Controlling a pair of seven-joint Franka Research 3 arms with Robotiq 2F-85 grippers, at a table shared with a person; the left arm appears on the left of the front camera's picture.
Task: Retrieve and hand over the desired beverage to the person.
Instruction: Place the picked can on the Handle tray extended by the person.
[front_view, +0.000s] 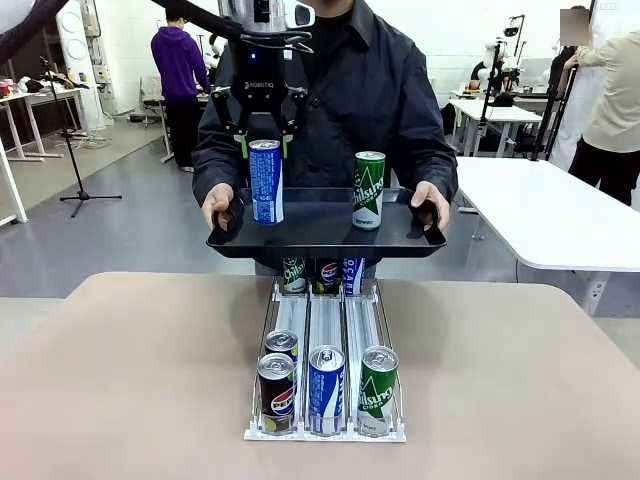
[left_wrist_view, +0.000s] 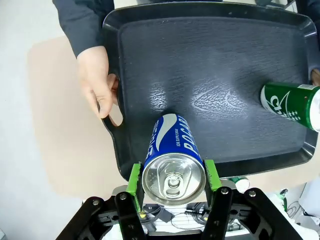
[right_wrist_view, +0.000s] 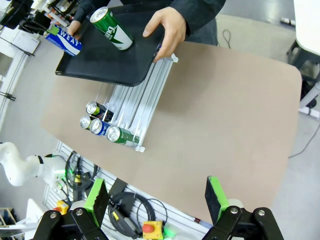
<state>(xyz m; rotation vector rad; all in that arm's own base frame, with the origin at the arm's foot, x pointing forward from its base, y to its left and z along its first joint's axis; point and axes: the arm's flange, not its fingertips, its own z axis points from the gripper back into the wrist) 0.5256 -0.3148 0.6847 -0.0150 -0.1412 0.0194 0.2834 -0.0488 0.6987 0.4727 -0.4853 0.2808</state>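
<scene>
1. the blue can (left_wrist_view: 172, 150) reads "poca…"; the green can (front_view: 368, 190) reads "chilsung".
2. left tool (left_wrist_view: 173, 176) is clamped on the blue can, held just above the person's (front_view: 340, 90) black tray (front_view: 320, 238).
3. right tool (right_wrist_view: 158, 196) hangs wide apart above the table (right_wrist_view: 225, 115).

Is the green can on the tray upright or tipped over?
Upright: the green can stands on its base on the black tray, its top facing up, in the front view.
</scene>
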